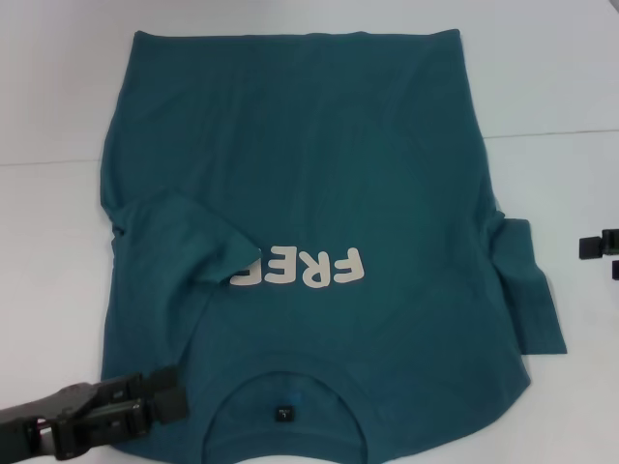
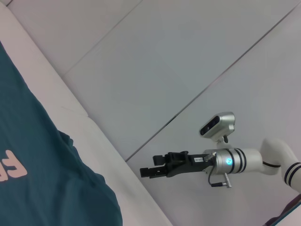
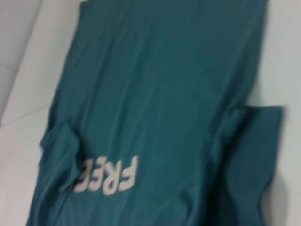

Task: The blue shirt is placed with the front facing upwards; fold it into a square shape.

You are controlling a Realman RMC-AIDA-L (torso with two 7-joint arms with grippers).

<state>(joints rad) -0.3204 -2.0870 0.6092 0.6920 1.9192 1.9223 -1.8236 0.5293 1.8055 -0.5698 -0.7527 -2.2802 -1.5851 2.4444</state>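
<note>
- In the head view, the blue shirt is lying flat on the white counter, front up, with its collar nearest the robot and its hem far away.
- Its long way is running from the robot straight out, so the "FREE!" print is reading upside down.
- The sleeve on the robot's left is lying folded in over the chest, hiding part of the print. I am guessing this is the first fold. The other sleeve is sticking out flat.
- The left gripper is hanging near the collar corner; I cannot tell how its jaws are standing.
- In the left wrist view, the right gripper is moving in toward the flat sleeve, jaws open and holding nothing.
- In the right wrist view, the shirt is filling the picture, and the flat sleeve is looking like the next part to fold.
</note>
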